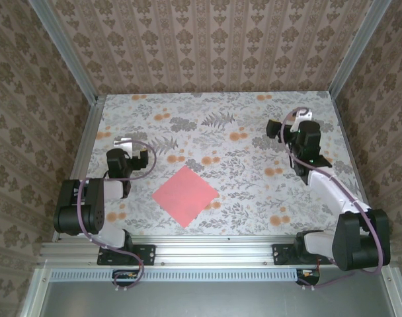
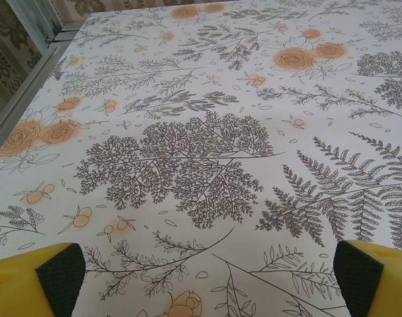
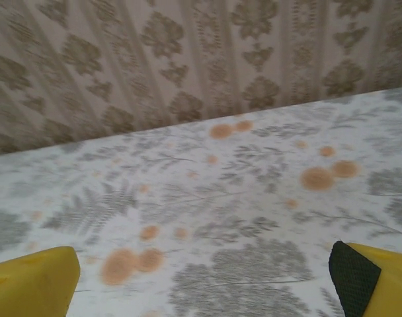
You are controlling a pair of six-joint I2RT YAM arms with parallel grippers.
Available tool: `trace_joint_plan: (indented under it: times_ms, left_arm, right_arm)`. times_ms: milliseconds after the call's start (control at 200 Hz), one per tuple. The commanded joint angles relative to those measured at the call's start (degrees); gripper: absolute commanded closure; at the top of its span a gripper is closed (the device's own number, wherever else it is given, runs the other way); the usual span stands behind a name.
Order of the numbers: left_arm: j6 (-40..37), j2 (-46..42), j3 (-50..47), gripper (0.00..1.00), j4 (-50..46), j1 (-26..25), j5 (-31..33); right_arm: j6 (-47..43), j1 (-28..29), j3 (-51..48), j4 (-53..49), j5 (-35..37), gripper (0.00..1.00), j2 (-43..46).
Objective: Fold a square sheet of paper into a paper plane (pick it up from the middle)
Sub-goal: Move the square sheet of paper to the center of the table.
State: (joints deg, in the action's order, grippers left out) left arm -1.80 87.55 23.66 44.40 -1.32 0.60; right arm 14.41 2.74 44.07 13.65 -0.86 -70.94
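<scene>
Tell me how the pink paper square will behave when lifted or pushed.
The square sheet of paper lies flat on the table, so it is probably thin and floppy, sagging if lifted mid-sheet. No edge stands up, so a push would likely slide it. It looks very light.

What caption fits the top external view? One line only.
Square salmon-pink paper sheet lies flat and unfolded on the floral-print table, untouched.

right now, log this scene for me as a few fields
paper: square sheet of paper, salmon pink, flat, unfolded, corner toward the arms
surface: floral table
left arm: jaws open, left of the sheet, apart from it
right arm: jaws open, far right, away from the sheet
folding: not yet begun
</scene>
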Motion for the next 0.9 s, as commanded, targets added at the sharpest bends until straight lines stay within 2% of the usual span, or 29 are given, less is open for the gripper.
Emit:
trace_joint_plan:
  times_ms: [0,50,90,160,205,290,330,400,575,700,755,895]
  left_arm:
    - [-1.0,-0.4,0.9,0.00,0.3,0.6,-1.1]
    - [-1.5,-1.1,0.3,0.00,0.9,0.5,-1.6]
    - [-2.4,-3.0,0.7,0.00,-1.3,0.1,-2.6]
    - [-1.4,-7.8,6.4,0.00,-17.1,0.2,-2.2]
    - [-1.7,-10.3,10.4,0.00,-25.0,0.4,-3.4]
    - [-0.1,-17.8,9.6,0.00,-26.2,0.0,-4.6]
    - [3.1,-22.1,9.4,0.00,-28.5,0.1,-2.2]
    - [9.4,-28.5,12.1,0.00,-38.8,0.9,2.0]
    - [17.6,-37.7,16.9,0.00,-55.2,1.8,-2.9]
    - [32.8,-43.9,15.3,0.00,-64.8,2.2,5.3]
    - [34.4,-46.6,13.4,0.00,-66.0,2.5,5.3]
    - [35.5,-52.9,8.3,0.00,-64.5,2.5,0.1]
  right_arm:
    - [9.4,-0.3,3.0,-7.6,-22.6,0.00,-2.2]
    - [13.8,0.2,4.7,-5.2,-30.4,0.02,-5.3]
    - [16.2,1.1,7.2,-6.4,-33.9,0.06,-8.1]
    - [15.8,4.7,12.3,-10.3,-38.0,0.14,-14.4]
    - [14.9,7.3,15.2,-14.4,-36.9,0.17,-16.9]
    - [11.5,13.2,19.3,-19.9,-34.6,0.22,-20.8]
    - [10.1,16.0,21.0,-22.6,-32.5,0.26,-22.3]
    - [7.2,20.5,23.5,-26.9,-32.5,0.29,-24.9]
    - [1.6,30.7,27.1,-34.1,-30.7,0.34,-29.9]
    - [-0.4,36.4,30.2,-37.3,-28.9,0.37,-33.5]
    - [-1.1,38.5,31.8,-38.7,-27.9,0.37,-35.1]
    - [-1.2,40.9,35.0,-40.1,-26.2,0.37,-39.0]
